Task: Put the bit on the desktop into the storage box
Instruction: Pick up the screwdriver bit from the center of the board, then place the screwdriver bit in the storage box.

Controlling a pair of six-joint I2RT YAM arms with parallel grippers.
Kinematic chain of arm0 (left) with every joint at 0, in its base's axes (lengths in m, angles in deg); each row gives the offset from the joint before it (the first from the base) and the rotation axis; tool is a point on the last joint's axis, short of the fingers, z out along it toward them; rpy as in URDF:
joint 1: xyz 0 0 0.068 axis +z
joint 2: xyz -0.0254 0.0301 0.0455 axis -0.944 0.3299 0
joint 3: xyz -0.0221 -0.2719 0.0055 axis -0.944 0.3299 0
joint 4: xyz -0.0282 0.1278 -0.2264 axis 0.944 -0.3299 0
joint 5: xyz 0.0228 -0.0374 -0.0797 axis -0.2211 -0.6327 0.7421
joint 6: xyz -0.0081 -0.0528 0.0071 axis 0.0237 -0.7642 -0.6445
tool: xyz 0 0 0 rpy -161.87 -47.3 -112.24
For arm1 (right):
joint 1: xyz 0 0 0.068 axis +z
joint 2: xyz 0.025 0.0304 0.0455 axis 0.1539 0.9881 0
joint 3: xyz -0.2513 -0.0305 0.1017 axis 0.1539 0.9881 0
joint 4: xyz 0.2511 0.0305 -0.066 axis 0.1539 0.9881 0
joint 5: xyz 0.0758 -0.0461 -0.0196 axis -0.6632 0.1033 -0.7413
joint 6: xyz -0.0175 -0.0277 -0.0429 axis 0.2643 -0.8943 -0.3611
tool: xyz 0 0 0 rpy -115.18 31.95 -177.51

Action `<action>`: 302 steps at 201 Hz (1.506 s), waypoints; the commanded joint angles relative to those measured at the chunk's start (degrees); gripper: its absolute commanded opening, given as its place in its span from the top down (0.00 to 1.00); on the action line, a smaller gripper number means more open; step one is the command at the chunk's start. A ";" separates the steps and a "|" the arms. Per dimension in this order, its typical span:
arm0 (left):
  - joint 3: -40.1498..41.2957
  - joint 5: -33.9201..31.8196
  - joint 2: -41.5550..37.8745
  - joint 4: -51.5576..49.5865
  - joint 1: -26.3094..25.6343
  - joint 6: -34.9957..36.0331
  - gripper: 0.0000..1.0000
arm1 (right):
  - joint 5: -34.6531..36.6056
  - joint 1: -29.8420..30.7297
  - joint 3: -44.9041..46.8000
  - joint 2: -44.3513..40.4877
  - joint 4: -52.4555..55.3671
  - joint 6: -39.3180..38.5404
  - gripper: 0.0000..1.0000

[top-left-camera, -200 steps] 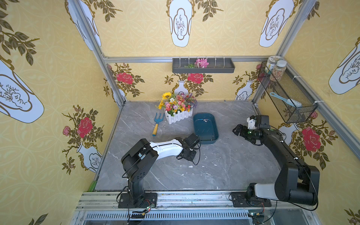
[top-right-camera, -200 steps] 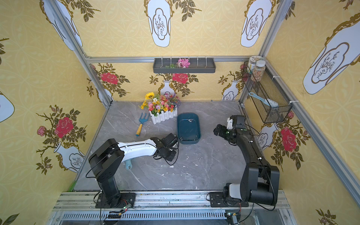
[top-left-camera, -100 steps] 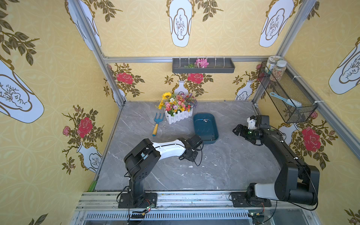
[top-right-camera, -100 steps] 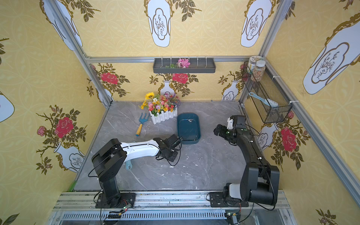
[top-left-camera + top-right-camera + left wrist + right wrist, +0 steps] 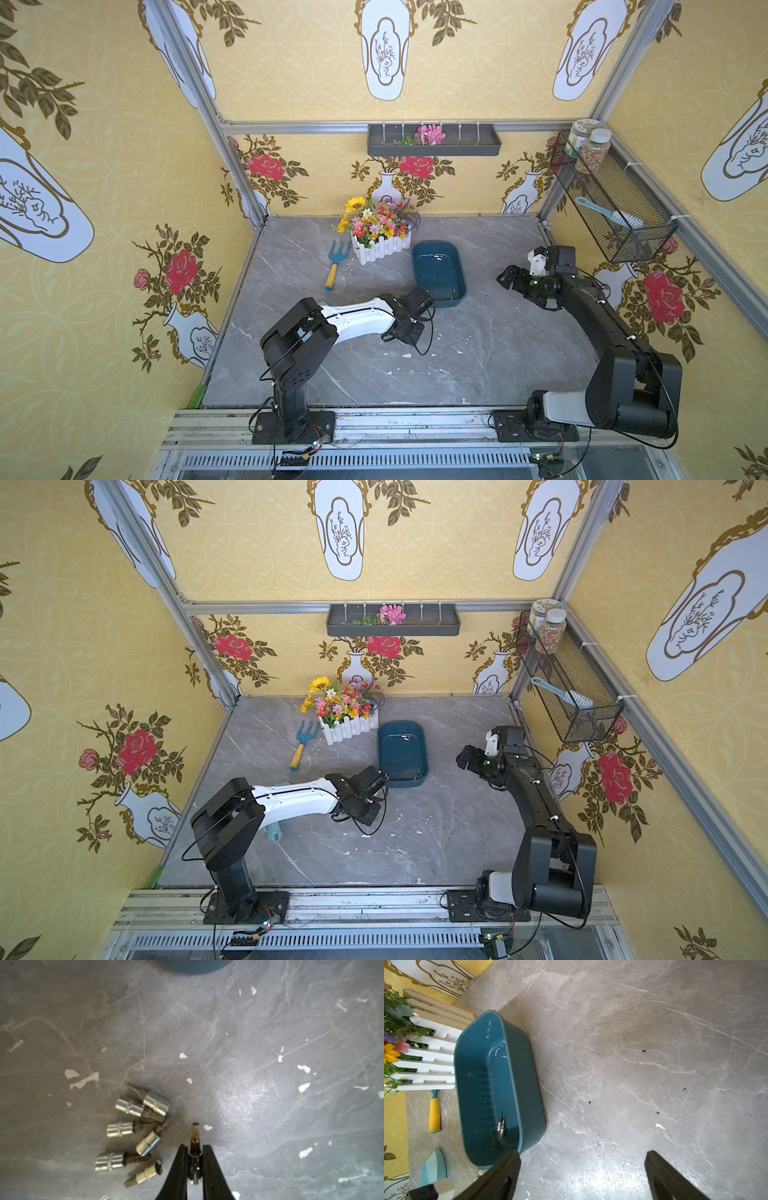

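Note:
My left gripper [image 5: 195, 1150] is shut on a small metal bit [image 5: 195, 1136], whose brown tip sticks out past the black fingers. Whether it is off the desktop [image 5: 270, 1064] I cannot tell. Several more silver bits [image 5: 135, 1132] lie in a loose cluster beside it. The dark teal storage box [image 5: 438, 270] [image 5: 402, 754] stands just beyond the left gripper [image 5: 406, 330], and two bits [image 5: 501, 1126] lie inside it. My right gripper [image 5: 582, 1155] hangs open and empty to the right of the box [image 5: 529, 1084], also seen in a top view [image 5: 509, 278].
A white picket planter of flowers [image 5: 380, 237] and a blue garden fork with a yellow handle [image 5: 336, 266] stand behind and left of the box. A pale blue scoop [image 5: 275, 833] lies under the left arm. A wire basket [image 5: 611, 203] hangs on the right wall.
The left arm has shifted slightly, its gripper staying low near the box's near end. The right arm has not moved.

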 commanded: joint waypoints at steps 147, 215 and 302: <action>-14.34 3.22 -5.62 6.50 4.52 10.89 0.89 | -0.49 -0.13 -0.04 -0.26 -1.24 -0.48 0.03; -21.63 10.34 -0.36 13.68 10.16 12.50 0.90 | -0.82 -0.31 -0.04 -0.05 -1.27 -0.53 0.03; -28.80 11.08 7.59 13.41 11.59 12.86 0.91 | -1.37 -0.66 -0.05 0.44 -1.41 -0.54 0.03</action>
